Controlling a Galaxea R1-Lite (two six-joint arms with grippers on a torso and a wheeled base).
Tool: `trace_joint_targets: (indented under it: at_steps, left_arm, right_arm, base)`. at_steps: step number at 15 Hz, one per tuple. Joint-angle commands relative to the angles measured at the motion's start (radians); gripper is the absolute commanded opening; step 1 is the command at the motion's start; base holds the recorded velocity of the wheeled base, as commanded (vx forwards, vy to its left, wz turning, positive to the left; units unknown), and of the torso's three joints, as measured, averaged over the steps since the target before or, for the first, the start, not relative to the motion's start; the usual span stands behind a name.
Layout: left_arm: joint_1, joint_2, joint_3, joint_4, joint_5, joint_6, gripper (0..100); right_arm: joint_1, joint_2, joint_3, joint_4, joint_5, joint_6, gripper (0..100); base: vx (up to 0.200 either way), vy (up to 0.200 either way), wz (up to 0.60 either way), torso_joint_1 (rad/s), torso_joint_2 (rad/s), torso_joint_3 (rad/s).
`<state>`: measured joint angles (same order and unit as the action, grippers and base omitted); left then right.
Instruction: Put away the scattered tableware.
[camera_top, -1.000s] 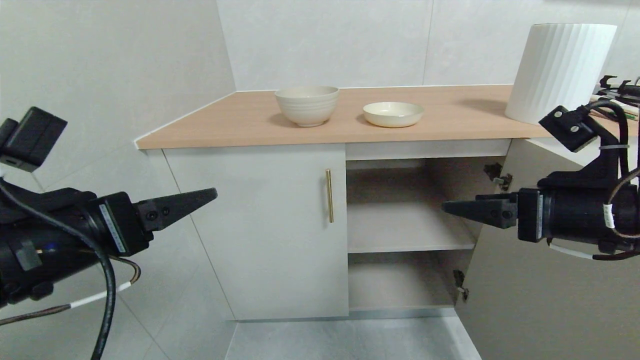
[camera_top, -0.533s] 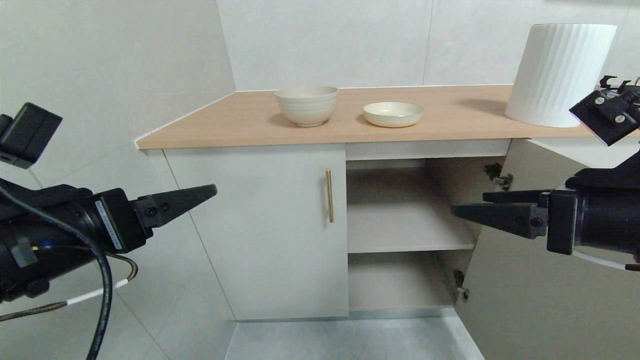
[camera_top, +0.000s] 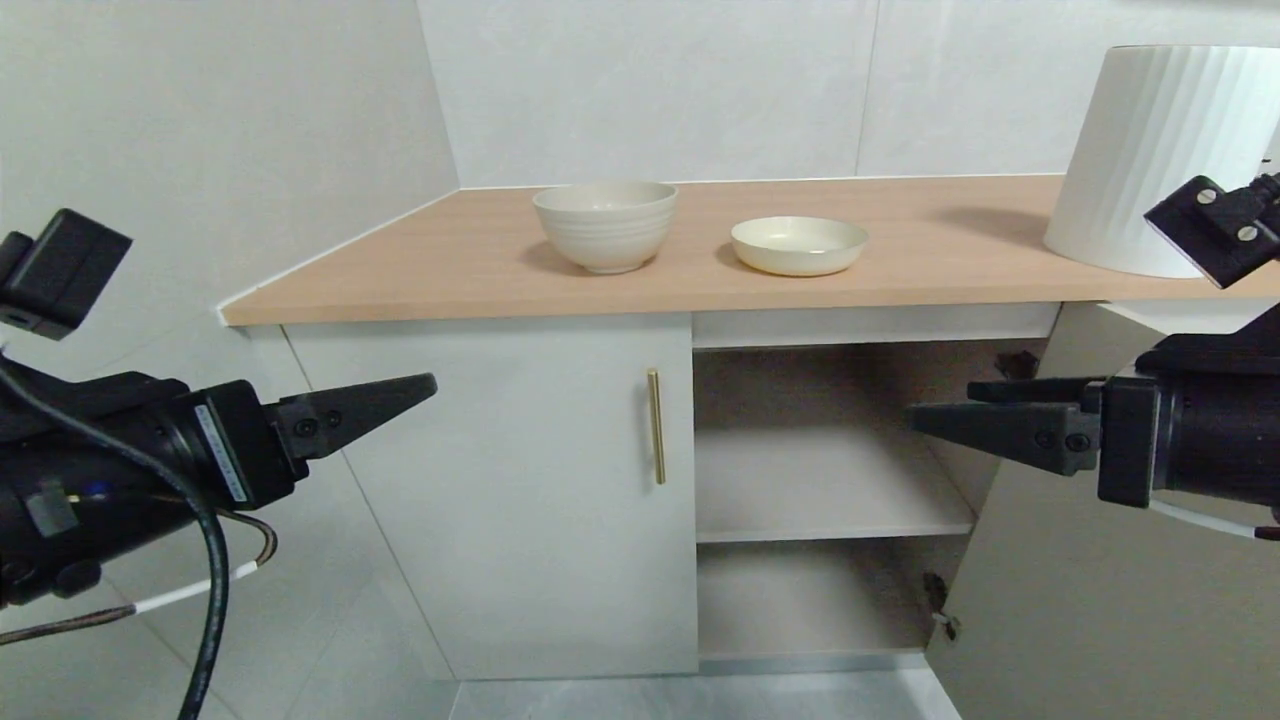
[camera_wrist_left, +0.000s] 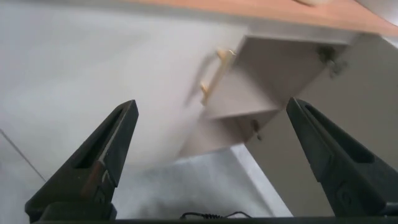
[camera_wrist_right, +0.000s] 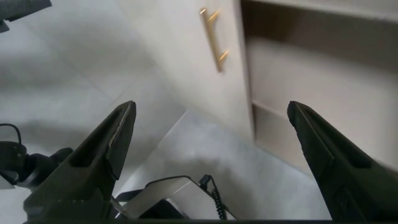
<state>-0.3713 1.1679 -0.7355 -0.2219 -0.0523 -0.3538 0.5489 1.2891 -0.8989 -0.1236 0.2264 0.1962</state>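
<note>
We see the ribbed bowl (camera_top: 605, 225) and the shallow dish (camera_top: 798, 245) standing near each other but apart on the wooden surface (camera_top: 450, 270), the bowl on the left. Beneath the dish the cabinet's right door (camera_top: 1080, 600) hangs open onto a shelf (camera_top: 820, 490). The left door (camera_top: 520, 480) with its brass handle (camera_top: 655, 425) is closed. Our left pincer (camera_top: 415, 386) hovers level with the closed door, jaws spread wide and holding nothing. Our right pincer (camera_top: 925, 415), equally wide and bare, hangs before the open compartment. A white ribbed container (camera_top: 1160, 150) stands at the surface's right end.
</note>
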Motion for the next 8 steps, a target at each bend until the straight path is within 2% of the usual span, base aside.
trace_joint_targets:
  at_steps: [1,6,8]
  left_arm:
    - [0.0,0.01,0.001,0.001,0.0,-0.001,100]
    - [0.0,0.018,0.002,0.001,-0.001,-0.001,100]
    - [-0.001,0.018,0.002,0.001,-0.001,-0.004,100]
  right_arm:
    - [0.0,0.002,0.0,-0.001,0.001,0.0,100]
    - [0.0,0.001,0.0,-0.001,0.001,0.0,100]
    - [0.0,-0.025,0.037,-0.011,0.007,-0.023,100]
  base:
    - [0.2,0.0,0.0,0.002,0.0,0.007]
    - [0.2,0.0,0.0,0.001,0.0,0.002]
    - [0.0,0.0,0.0,0.0,0.0,0.0]
